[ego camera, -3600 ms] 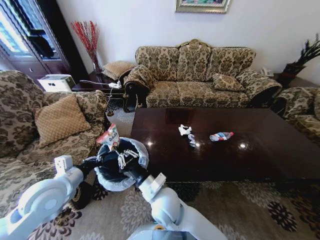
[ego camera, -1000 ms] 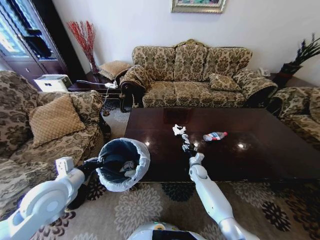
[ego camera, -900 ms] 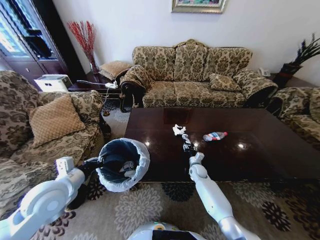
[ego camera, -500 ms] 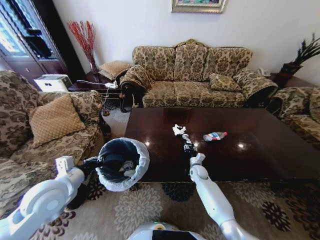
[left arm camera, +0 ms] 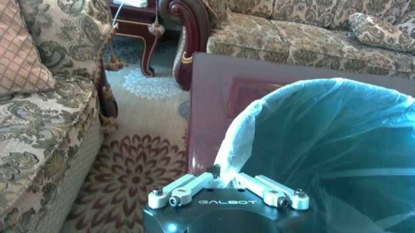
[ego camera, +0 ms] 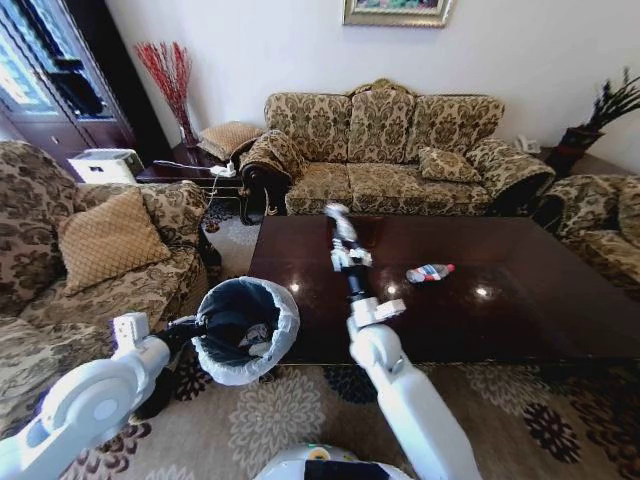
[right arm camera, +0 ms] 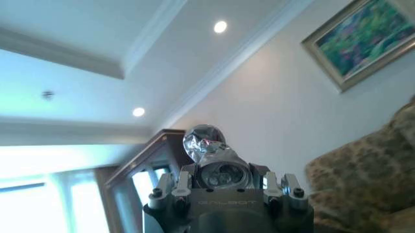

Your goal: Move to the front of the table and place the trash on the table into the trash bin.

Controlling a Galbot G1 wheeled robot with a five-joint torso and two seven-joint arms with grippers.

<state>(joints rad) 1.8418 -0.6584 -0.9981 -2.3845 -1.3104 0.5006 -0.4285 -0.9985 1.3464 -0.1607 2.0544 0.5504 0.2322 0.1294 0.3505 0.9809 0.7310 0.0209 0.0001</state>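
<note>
My right gripper (ego camera: 338, 218) is raised above the dark glossy table (ego camera: 520, 320) and points upward, shut on a crushed clear plastic bottle. A crushed clear bottle (ego camera: 428, 271) with a red-blue label lies on the table to the right of that arm. A crumpled white paper bit (ego camera: 361, 257) shows right beside the arm. The trash bin (ego camera: 243, 328), lined with a pale bag, hangs off the table's left front corner. My left gripper (left arm camera: 224, 186) is shut on its bag-covered rim (left arm camera: 272, 104).
A patterned sofa (ego camera: 400, 150) stands behind the table and an armchair with a gold cushion (ego camera: 105, 240) is at the left. A dark side table (ego camera: 195, 165) sits at the back left. Flowered carpet (ego camera: 520, 420) lies before the table.
My right gripper has risen from the table's middle with a crushed clear bottle and now points upward. The bin and left arm have stayed put.
</note>
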